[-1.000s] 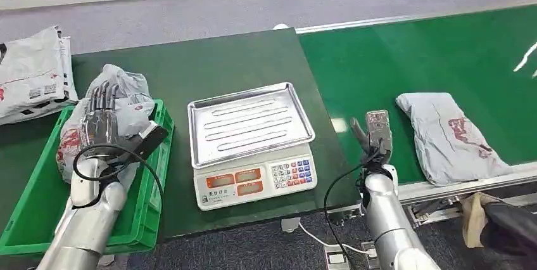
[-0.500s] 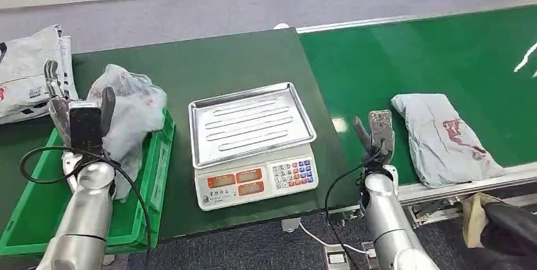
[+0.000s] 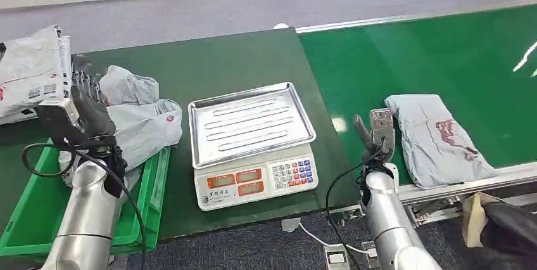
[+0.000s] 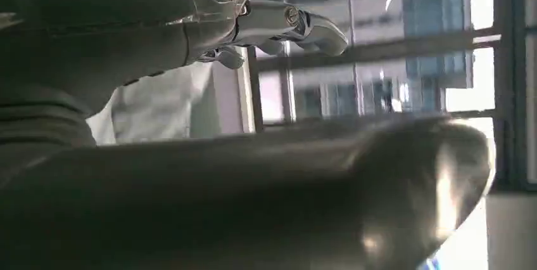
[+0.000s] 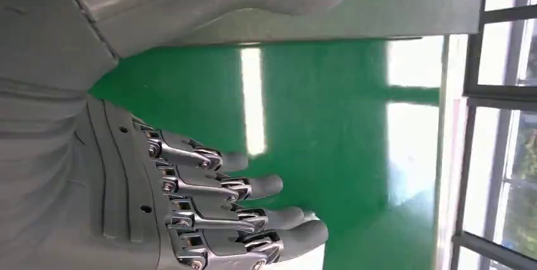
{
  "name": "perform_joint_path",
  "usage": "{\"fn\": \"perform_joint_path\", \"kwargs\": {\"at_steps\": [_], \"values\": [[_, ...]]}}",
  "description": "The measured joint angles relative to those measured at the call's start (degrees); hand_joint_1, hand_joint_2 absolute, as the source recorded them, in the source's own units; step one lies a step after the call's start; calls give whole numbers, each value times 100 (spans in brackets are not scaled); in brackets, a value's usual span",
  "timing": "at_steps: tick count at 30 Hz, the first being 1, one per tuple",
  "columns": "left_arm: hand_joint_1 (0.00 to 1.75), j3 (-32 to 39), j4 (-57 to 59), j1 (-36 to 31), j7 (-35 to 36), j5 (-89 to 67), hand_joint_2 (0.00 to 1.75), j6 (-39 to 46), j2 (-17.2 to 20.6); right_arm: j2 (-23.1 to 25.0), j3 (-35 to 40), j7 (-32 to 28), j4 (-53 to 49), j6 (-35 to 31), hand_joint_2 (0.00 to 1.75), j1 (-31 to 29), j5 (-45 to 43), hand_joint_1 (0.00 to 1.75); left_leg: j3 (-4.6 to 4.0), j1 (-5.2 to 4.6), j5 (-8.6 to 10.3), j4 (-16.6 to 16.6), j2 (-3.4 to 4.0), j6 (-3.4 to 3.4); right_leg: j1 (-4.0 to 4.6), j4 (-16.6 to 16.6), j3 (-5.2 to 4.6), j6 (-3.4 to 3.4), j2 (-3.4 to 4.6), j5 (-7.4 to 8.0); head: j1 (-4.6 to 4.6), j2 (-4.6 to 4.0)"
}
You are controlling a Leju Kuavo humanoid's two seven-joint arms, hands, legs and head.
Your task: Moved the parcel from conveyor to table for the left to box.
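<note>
A grey parcel (image 3: 437, 138) with red print lies flat on the green conveyor (image 3: 443, 54), just right of my right hand (image 3: 378, 132). That hand is upright at the belt's near edge, its fingers (image 5: 253, 187) straight and apart, holding nothing. A second, crumpled grey parcel (image 3: 140, 124) hangs over the right rim of the green bin (image 3: 152, 184). My left hand (image 3: 83, 108) is raised beside it, touching its left side. In the left wrist view its fingers (image 4: 304, 23) stretch out straight, away from the thumb (image 4: 266, 200).
A scale with a steel tray (image 3: 251, 124) stands mid-table between the bin and the conveyor. White mail bags (image 3: 31, 70) are piled at the table's back left. A dark and tan shape (image 3: 494, 219) sits below the belt at the lower right.
My left hand has turned over and swung left off the crumpled parcel, which has slumped right over the bin's rim. The conveyor parcel has drifted slightly left. My right hand has stayed put.
</note>
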Motion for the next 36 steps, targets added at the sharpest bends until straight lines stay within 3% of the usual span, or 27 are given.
{"fn": "perform_joint_path", "kwargs": {"at_steps": [3, 4, 10, 13, 15, 20, 26, 31, 36], "values": [[0, -48, 118, -47, 137, 830, 0, -839, -114, 0, 7, 11, 230, -193, 175, -217, 171, 0, 0, -2, 0, 3, -2, 1, -2, -1, -1, 1, -1, 1, 0, 0], [0, -109, 224, -93, 81, 832, 175, -869, -175, 0, 11, 48, 305, -351, 175, -292, 283, 0, 0, -2, 1, 4, -6, 2, -2, -2, -1, 2, -4, 1, 0, 0], [0, -656, 1113, -396, -221, 313, 175, -287, -634, -50, 59, 521, 680, -1520, 175, -573, 1403, 0, -1, -2, 1, 7, -25, 10, -11, -3, 6, 4, -21, 1, 0, 0], [0, -961, 1647, -523, -406, -112, 175, 206, -906, -77, -161, 1362, 675, -1722, 175, -562, 3615, 0, -1, -5, -5, 8, -26, 17, -16, -4, 6, 10, -21, -1, 0, 0], [0, -1121, 1912, -559, -492, -259, 175, 386, -1044, -77, -395, 1722, 651, -1746, 175, -564, 4556, 0, -2, -5, -6, 8, -26, 19, -16, -4, 7, 11, -21, -2, 2, 0], [0, -1294, 2271, -619, -514, -320, 175, 453, -1220, -90, -665, 1889, 645, -1753, 175, -558, 4831, 0, -2, -5, -12, 8, -11, 26, -16, -4, 2, 13, -12, -3, 2, 0], [0, -1333, 2487, -648, -584, -388, 175, 665, -1285, -220, -966, 3227, 847, -1753, 175, -568, 6468, 0, -2, -4, -11, 7, -18, 26, -14, -3, 6, 16, -16, -7, 2, 0], [0, -1333, 2579, -645, -669, -392, 175, 727, -1267, -431, -1036, 4364, 1596, -1534, 175, -704, 7270, 0, -3, -5, -12, 7, -18, 26, -16, -3, 7, 16, -15, -7, 2, 0], [0, -1331, 2608, -624, -684, -394, 175, 724, -1217, -612, -1036, 4741, 2155, -983, 175, -797, 7372, 0, -7, -5, -12, 7, -26, 27, -16, -3, 8, 17, -23, -7, 2, 0]]}}
